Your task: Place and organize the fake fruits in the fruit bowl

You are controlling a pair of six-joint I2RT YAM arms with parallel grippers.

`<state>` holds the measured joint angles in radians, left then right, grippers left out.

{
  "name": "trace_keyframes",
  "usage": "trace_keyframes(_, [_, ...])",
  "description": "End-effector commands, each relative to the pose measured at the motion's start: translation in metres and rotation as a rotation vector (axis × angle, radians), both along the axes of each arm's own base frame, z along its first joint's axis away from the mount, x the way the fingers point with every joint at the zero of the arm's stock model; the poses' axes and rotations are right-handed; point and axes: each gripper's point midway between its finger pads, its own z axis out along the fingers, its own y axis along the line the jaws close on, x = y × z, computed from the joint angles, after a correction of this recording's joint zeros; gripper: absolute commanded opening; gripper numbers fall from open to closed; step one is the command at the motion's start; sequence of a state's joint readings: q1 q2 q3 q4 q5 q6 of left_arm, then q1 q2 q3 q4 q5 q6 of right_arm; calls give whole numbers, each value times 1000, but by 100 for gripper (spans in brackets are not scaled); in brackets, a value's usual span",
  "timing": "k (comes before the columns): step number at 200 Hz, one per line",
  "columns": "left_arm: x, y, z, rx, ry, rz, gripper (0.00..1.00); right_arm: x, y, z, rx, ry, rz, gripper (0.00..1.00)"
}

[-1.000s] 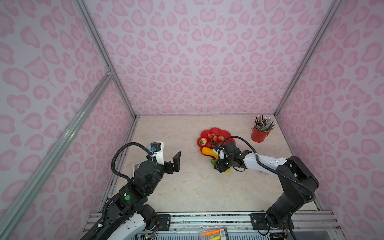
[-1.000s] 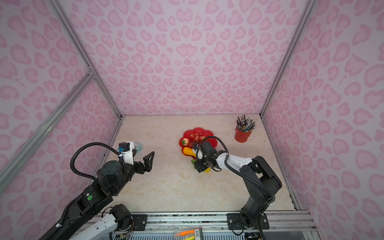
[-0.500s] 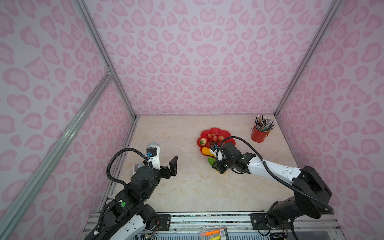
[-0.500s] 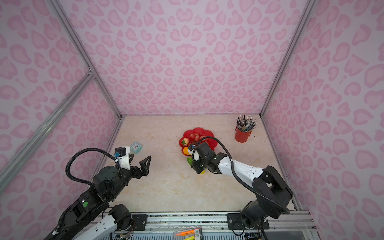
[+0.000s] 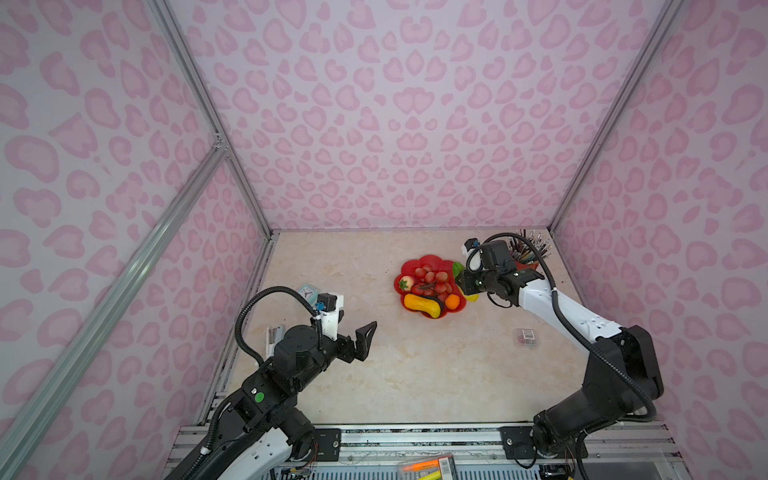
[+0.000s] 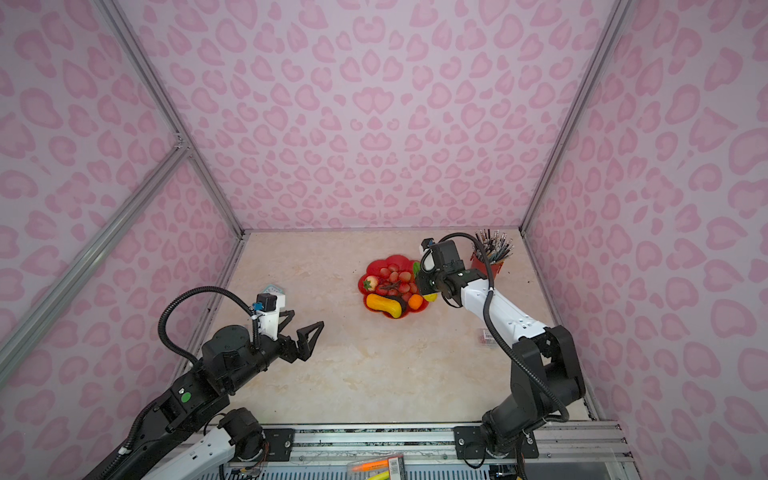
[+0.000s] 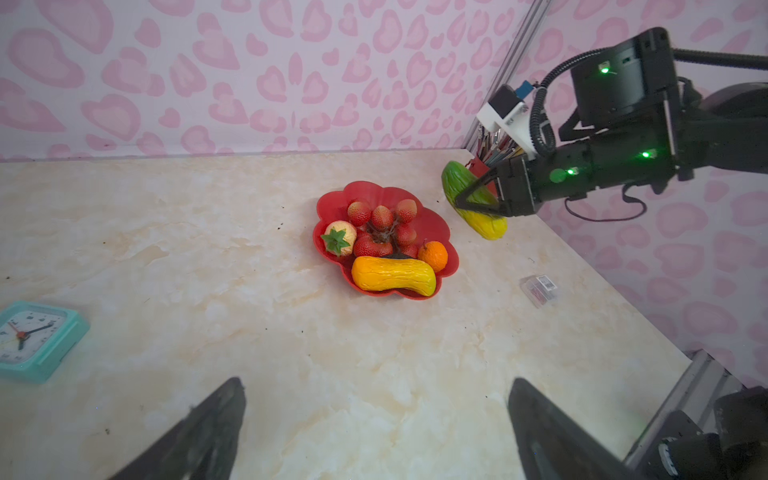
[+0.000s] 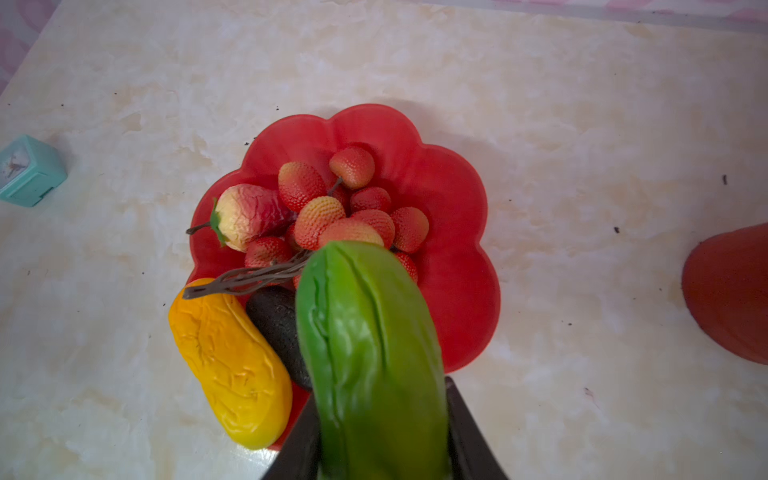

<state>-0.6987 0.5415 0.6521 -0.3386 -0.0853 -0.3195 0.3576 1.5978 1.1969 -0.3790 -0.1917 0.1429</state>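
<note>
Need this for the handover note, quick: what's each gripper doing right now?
Left gripper: open, fingers empty.
Right gripper: shut on the green-yellow oblong, close to the fruit bowl.

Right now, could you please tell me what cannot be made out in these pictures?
Small orange: absent from the right wrist view, behind the green-yellow oblong.
Black-green lump: nearly hidden in the left wrist view behind the yellow-orange oblong.
Fruit bowl centre: covered by the red fruit bunch in every view.
Pencil cup: cut off by the right wrist view's edge.
Clear box label: too small to read.
</note>
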Motion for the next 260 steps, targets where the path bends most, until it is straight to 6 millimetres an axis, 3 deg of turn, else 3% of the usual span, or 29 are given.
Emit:
trace_keyframes(1, [-4, -12, 8, -35, -21, -65, 99, 12, -3, -14, -19, 39, -8, 20])
trace_keyframes(68, [-4, -11, 7, -24, -19, -64, 99, 51, -1, -50, -49, 96, -23, 22])
trace_keyframes(89, [-2, -6, 7, -17, -26, -38, 100, 58, 1, -61, -55, 109, -20, 28])
trace_keyframes(120, [1, 1, 8, -6, -41, 2, 99, 62, 7, -64, -35, 123, -9, 54])
trace_keyframes(144, [7, 15, 6, 21, -59, 80, 99, 64, 6, -48, -24, 78, -22, 69])
trace_keyframes(174, [23, 47, 7, 100, -140, 265, 99, 58, 0, -18, -8, 21, -43, 98])
trace_keyframes(200, [40, 84, -8, 250, -217, 491, 97, 37, -21, 10, 13, -71, -100, 99])
trace_keyframes(221, [52, 100, -26, 266, -244, 575, 97, 12, -55, 30, 3, -185, -192, 99])
trace_keyframes(260, [67, 147, -64, 218, -255, 745, 96, -32, -145, 28, -171, -367, -483, 99])
